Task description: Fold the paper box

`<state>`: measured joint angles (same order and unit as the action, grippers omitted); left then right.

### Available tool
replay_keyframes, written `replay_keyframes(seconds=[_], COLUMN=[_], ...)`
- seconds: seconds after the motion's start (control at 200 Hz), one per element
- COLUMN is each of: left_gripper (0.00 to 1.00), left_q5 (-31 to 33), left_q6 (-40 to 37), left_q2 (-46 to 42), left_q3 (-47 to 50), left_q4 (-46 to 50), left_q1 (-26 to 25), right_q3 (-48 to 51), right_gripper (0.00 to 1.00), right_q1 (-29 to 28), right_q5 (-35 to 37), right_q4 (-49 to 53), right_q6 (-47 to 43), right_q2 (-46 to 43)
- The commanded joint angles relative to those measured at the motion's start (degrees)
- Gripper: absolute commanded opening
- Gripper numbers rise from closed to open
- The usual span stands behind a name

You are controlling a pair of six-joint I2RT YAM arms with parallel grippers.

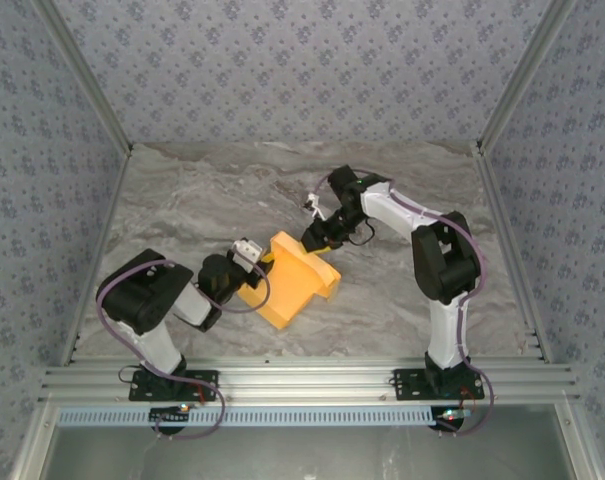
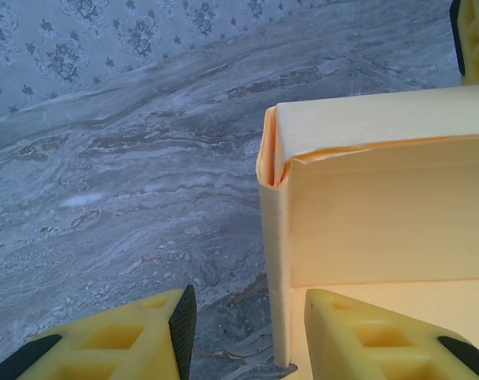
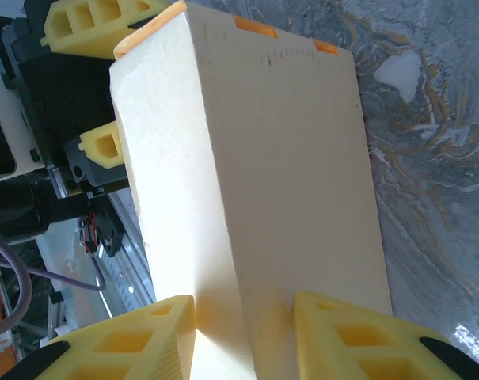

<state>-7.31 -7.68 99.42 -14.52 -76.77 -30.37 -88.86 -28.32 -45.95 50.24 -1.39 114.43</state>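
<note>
The orange-yellow paper box [image 1: 294, 282] lies partly folded in the middle of the table, with raised walls. My left gripper [image 1: 257, 258] is at its left edge. In the left wrist view the gripper [image 2: 245, 317] stands open astride an upright wall of the box [image 2: 382, 222], with a gap on both sides of the wall. My right gripper [image 1: 317, 238] meets the box's far end. In the right wrist view it [image 3: 244, 305] is shut on a folded wall of the box [image 3: 287, 158], both fingers pressing its faces.
The grey marble tabletop [image 1: 182, 200] is ringed by patterned walls [image 1: 282, 60]. An aluminium rail [image 1: 302, 380] runs along the near edge by the arm bases. Beyond the box in the right wrist view are the left gripper's yellow fingers [image 3: 89, 20].
</note>
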Motion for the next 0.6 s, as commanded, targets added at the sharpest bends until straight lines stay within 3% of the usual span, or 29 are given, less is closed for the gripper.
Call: replay_keyframes(seconds=[0.0, 0.27, 0.465, 0.595], left_gripper=[0.42, 0.39, 0.23, 0.21], left_q5=[-1.34, -3.16, -3.7, -3.47], left_q6=[-0.82, -1.05, -0.79, -0.49], left_q2=[0.7, 5.23, 8.01, 8.92], left_q3=[-1.16, -4.04, -5.46, -6.0], left_q4=[-2.69, -3.96, -3.91, -3.91], left_q1=[0.14, -0.39, -0.58, -0.61], right_q3=[0.52, 0.53, 0.53, 0.36], right_gripper=[0.38, 0.38, 0.38, 0.38], right_q1=[-1.04, -2.69, -2.93, -3.1], right_q5=[-1.68, 0.04, 0.96, 0.72], right_q4=[3.08, 3.2, 2.99, 3.24], right_q6=[-1.99, -2.41, -1.89, -2.01], right_q2=[0.2, 0.57, 0.79, 1.05])
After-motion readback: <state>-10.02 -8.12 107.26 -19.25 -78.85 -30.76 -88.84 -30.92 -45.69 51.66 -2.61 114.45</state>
